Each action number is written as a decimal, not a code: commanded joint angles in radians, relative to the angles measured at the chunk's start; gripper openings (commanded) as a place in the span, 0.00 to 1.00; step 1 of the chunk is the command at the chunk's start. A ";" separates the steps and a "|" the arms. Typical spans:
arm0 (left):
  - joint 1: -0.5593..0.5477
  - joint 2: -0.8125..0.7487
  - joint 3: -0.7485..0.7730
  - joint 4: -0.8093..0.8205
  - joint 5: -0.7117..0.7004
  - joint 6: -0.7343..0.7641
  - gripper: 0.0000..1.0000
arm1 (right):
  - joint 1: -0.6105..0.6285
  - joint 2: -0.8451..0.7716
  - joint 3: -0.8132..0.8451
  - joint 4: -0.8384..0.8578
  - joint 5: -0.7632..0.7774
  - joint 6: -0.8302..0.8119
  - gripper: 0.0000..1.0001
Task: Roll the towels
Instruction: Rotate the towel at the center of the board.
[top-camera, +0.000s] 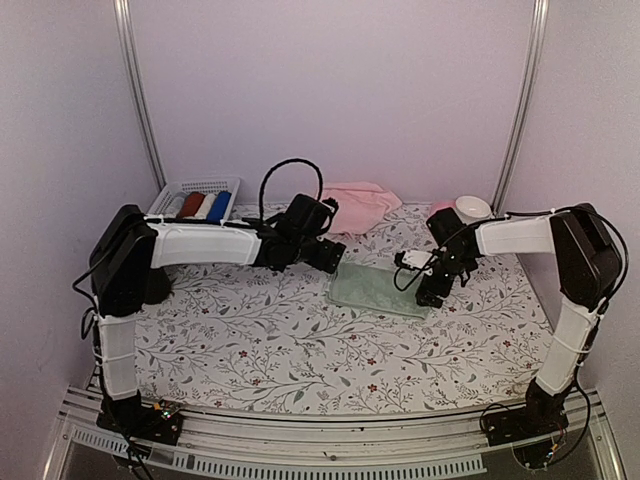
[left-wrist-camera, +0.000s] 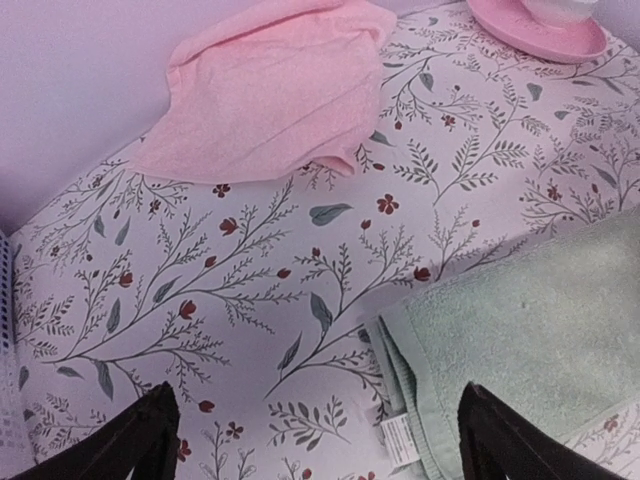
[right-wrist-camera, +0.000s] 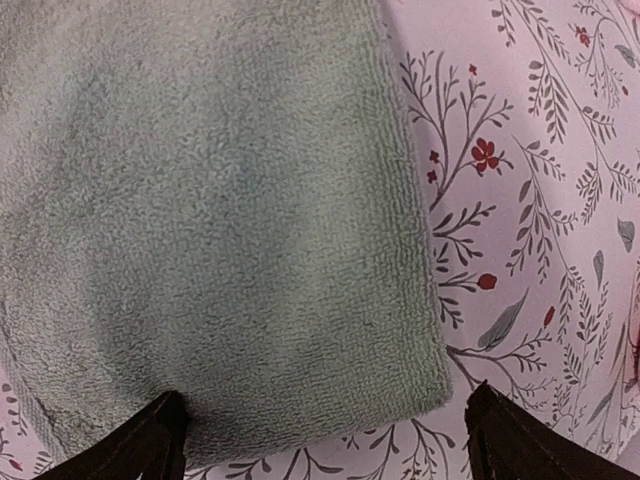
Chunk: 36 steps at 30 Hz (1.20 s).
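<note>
Mint towel flat on counter, unrolled; pink towel crumpled at far edge; left gripper, right gripper both released, empty; all rolling left.

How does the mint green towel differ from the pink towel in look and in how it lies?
The green towel is pale mint, the pink towel pale pink. The green towel lies flat and folded; the pink towel is bunched loosely. The green towel is in the middle of the table, the pink towel at its far edge. Both are plain, soft, not yet rolled.
</note>
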 joint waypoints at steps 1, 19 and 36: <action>0.001 -0.110 -0.144 0.045 -0.001 -0.051 0.97 | 0.073 -0.018 -0.063 0.055 0.133 -0.075 0.99; 0.034 -0.376 -0.524 0.086 -0.097 -0.112 0.97 | 0.445 0.073 0.276 -0.155 -0.020 0.202 0.99; 0.033 -0.347 -0.546 0.129 -0.051 -0.148 0.97 | 0.206 0.300 0.643 0.017 0.104 0.285 0.99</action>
